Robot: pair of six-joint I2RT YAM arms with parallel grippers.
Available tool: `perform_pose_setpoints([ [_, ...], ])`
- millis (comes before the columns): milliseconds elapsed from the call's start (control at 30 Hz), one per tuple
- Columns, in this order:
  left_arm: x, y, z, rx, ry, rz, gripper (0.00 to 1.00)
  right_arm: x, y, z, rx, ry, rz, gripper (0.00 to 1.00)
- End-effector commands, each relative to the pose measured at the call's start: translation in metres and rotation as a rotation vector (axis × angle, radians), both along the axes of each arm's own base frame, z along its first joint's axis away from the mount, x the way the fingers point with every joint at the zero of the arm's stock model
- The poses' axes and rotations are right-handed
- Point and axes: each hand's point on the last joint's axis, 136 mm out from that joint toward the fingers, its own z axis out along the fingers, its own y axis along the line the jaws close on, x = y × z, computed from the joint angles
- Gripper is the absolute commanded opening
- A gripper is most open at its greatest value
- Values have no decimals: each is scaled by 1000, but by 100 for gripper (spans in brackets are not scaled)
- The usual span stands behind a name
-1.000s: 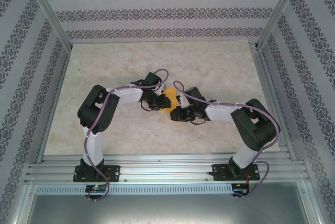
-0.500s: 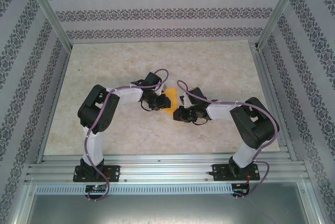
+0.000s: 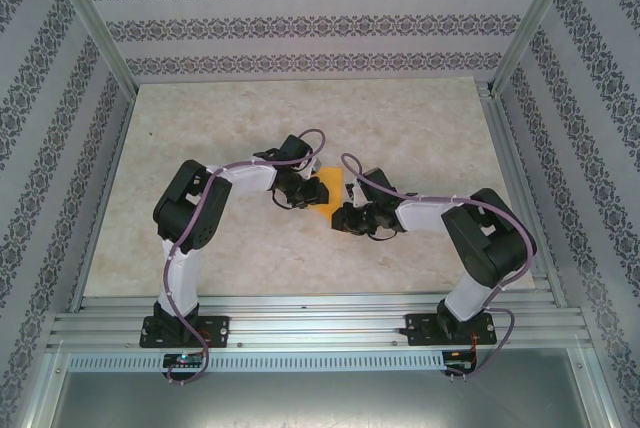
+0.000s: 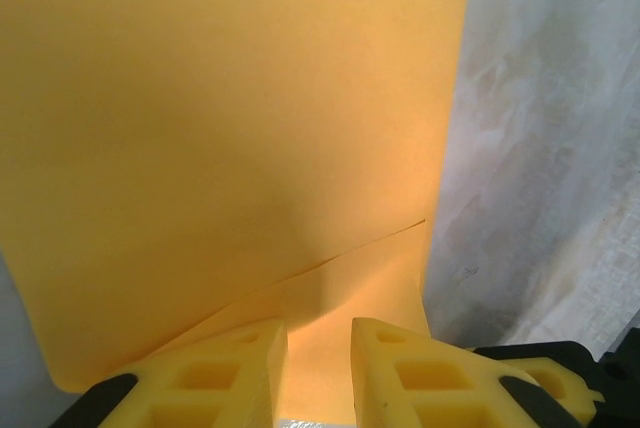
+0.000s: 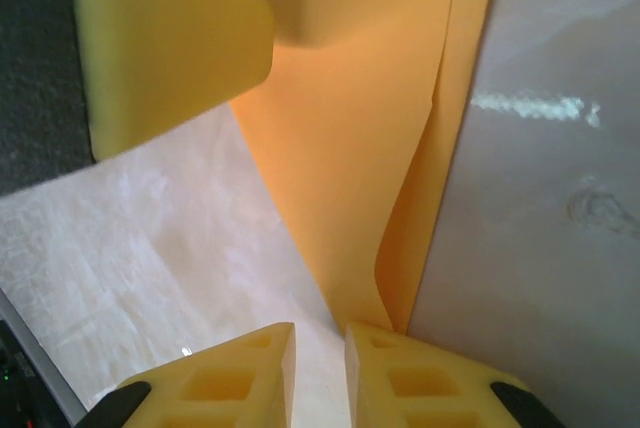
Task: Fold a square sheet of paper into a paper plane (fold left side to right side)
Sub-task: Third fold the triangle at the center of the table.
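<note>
The square sheet of paper (image 3: 319, 191) sits central on the tabletop (image 3: 200, 128), one flap curling up, between my hands. My left hand (image 4: 318, 363) is part open at the sheet, not pinching it. My right hand (image 5: 320, 368) is narrowed to a slit at its edge; pinching it or not, I can't tell. I'd line the edges up before creasing.

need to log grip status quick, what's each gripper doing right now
left gripper: part open at the paper sheet, not pinching it.
right gripper: nearly closed at the sheet's curled edge; whether it grips cannot be told.
</note>
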Motion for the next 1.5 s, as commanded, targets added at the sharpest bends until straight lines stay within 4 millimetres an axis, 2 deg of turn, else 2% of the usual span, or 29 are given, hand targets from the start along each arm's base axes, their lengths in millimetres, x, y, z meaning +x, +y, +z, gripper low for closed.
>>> perform_pose_setpoints([
  [0,5,9,-19,70,-16,2,26,-4,-4,17,10,10,5,22],
  [67,3,9,-23,71,-11,3,27,6,-1,35,36,-22,8,22],
  [167,3,9,-26,69,-6,6,26,17,1,44,35,-38,0,22],
  [333,2,10,-28,71,-1,5,26,23,6,27,8,-4,-10,21],
  [533,1,10,-28,69,1,4,27,20,10,5,-35,38,-9,22],
  [733,1,9,-29,71,-2,2,27,2,-1,-16,-85,103,-20,22],
  [967,3,9,-29,72,-6,2,26,-20,-14,-30,-117,168,-34,21],
  [1033,5,7,-24,56,-13,4,27,-25,-19,-37,-139,184,-36,21],
  [1133,9,1,-6,12,-42,2,27,-29,-27,-44,-193,195,-31,18],
  [1300,13,-1,35,-34,-124,0,27,-29,-35,-50,-262,200,-17,4],
  [1367,11,0,47,-47,-144,-2,27,-28,-36,-52,-282,200,-13,3],
  [1467,2,0,53,-62,-150,-9,25,-28,-36,-54,-291,199,-12,3],
])
